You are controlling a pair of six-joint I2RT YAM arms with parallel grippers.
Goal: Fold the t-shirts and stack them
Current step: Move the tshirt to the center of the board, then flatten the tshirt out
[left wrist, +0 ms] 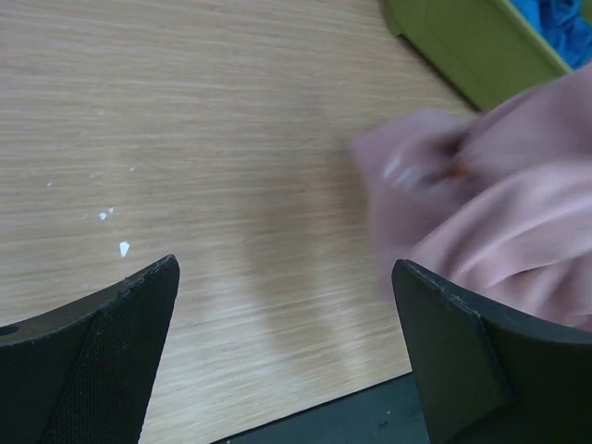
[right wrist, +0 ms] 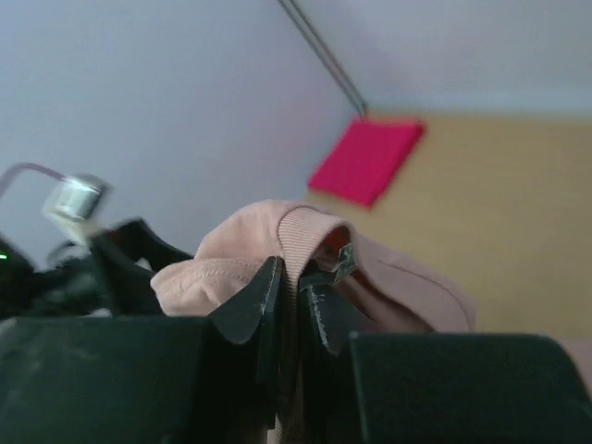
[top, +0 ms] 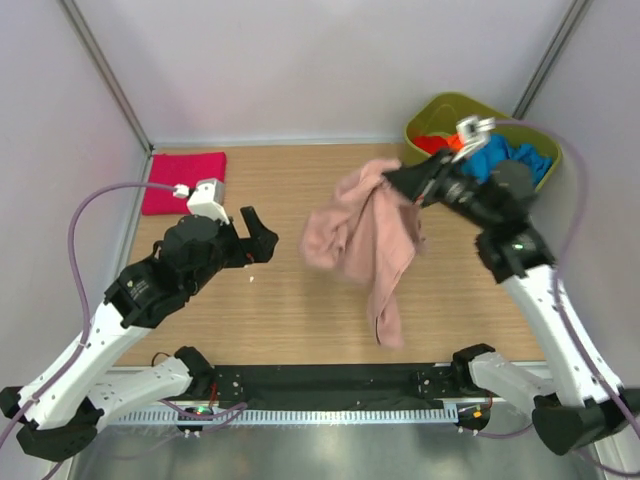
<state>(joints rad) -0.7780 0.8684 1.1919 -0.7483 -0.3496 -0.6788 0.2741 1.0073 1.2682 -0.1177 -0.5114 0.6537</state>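
A dusty-pink t-shirt (top: 365,235) hangs crumpled over the middle of the table, its lower end trailing toward the front edge. My right gripper (top: 395,178) holds it up by the ribbed collar. In the right wrist view the jaws (right wrist: 294,287) are pressed together on that collar (right wrist: 305,231). My left gripper (top: 262,238) hovers to the left of the shirt, open and empty (left wrist: 285,266), with the pink cloth (left wrist: 499,213) just past its right finger. A folded magenta t-shirt (top: 183,181) lies flat at the back left corner (right wrist: 367,160).
An olive-green tub (top: 425,115) stands at the back right, holding blue (top: 525,160) and red-orange (top: 432,143) cloth; its corner (left wrist: 462,51) shows in the left wrist view. Small white flecks (left wrist: 123,248) lie on the wood. Grey walls enclose the table.
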